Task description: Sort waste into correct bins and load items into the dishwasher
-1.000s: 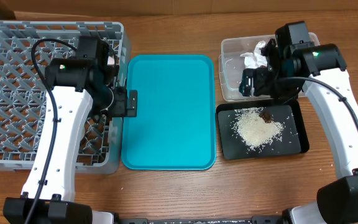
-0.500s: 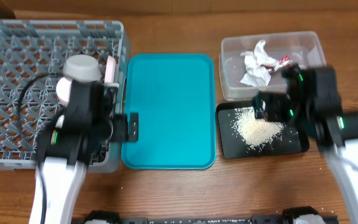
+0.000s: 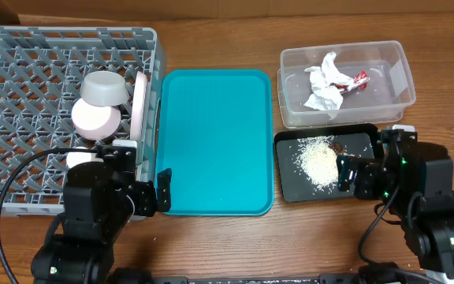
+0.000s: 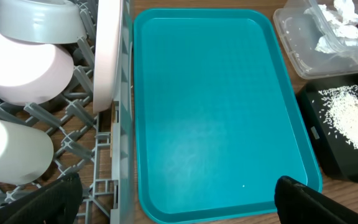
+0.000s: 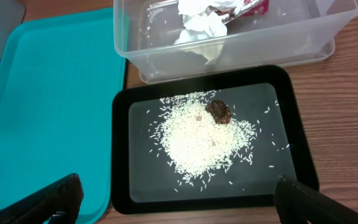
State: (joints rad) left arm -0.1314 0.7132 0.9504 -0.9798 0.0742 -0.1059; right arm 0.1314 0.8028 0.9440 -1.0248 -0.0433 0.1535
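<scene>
Logged left gripper (image 4: 176,186) with jaws spread wide and empty, poised over the near end of the flat teal plastic serving tray (image 4: 216,93). Logged right gripper (image 5: 176,186) likewise wide and empty, above the shallow black rectangular tray (image 5: 284,124). Found loose white rice grains (image 5: 197,140) and a brown food bit (image 5: 219,112) heaped there, apart from dry rubbish. Saw crumpled white paper napkin (image 3: 321,87) and small red snack wrapper (image 3: 359,79) inside the clear plastic rectangular tub (image 3: 392,87). Noted grey-sided bowl (image 3: 105,88) mouth-down, small pink bowl (image 3: 96,120) and small white cup (image 3: 81,158) in the large grey lattice dish rack (image 3: 22,47). Noted large round pale pink plate (image 3: 139,106) on edge by its wall, presumably for draining. Spotted no chopsticks.
</scene>
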